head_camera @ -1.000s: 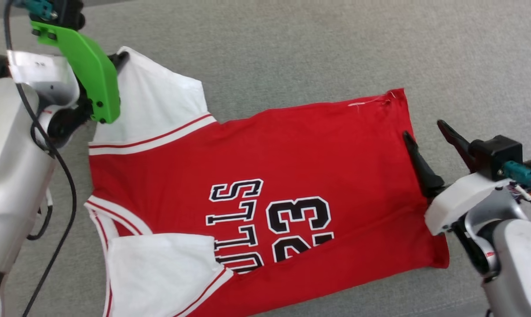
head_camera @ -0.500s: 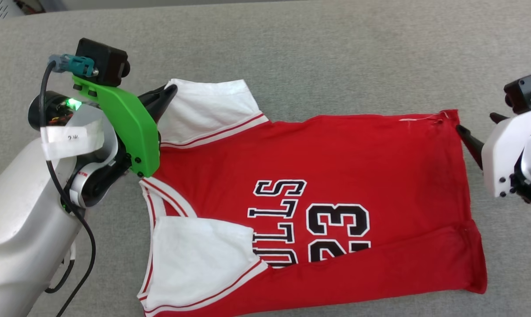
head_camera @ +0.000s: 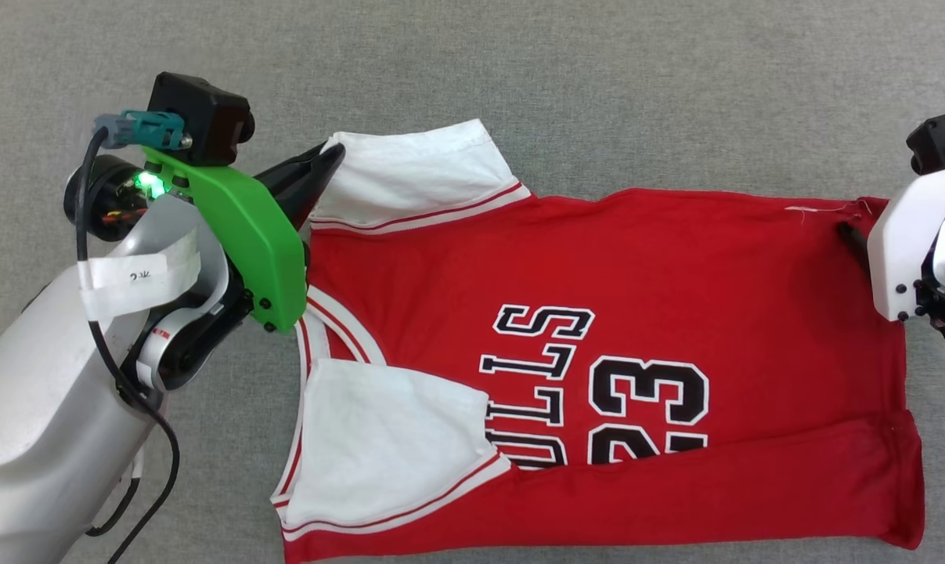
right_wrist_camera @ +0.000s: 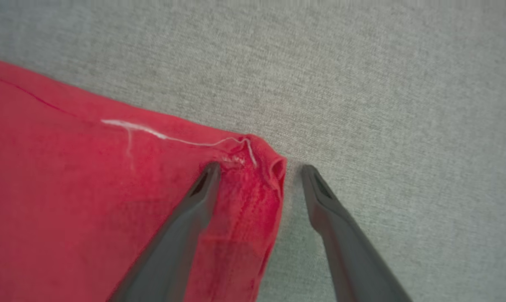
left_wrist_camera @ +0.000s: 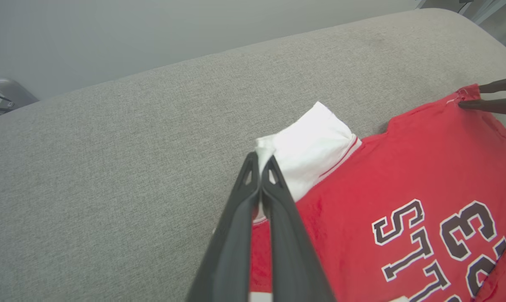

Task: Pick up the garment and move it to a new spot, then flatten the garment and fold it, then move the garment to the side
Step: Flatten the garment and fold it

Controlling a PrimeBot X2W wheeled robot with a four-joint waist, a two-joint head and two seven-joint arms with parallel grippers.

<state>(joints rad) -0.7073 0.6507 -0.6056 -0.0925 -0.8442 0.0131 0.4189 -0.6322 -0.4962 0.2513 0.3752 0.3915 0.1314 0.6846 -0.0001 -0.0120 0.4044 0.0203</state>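
Left tool (left_wrist_camera: 261,157), fingers pressed together on the outer edge of a white sleeve (left_wrist_camera: 315,138), and right tool (right_wrist_camera: 259,167), fingers apart and straddling the far hem corner (right_wrist_camera: 271,164), one finger over red cloth and the other over bare grey upholstery (right_wrist_camera: 403,105). Between them lies the garment (head_camera: 597,258), spread front-up on the upholstery, its long axis running straight from one tool to the other: collar and sleeves at the robot's left, hem at its right. The right tool is the nearer to that free corner, which sits inside its gap; closing there looks like the next call. Whether the fingers already touch the cloth cannot be told. A loose white thread (right_wrist_camera: 160,134) trails along the seam. In the head view the right tool's fingers are mostly hidden behind its white housing, the near long edge is folded over the lower part of the print (head_camera: 597,384), the near sleeve (head_camera: 386,439) lies over the chest, and the garment's near edge runs just along the bottom of the frame.
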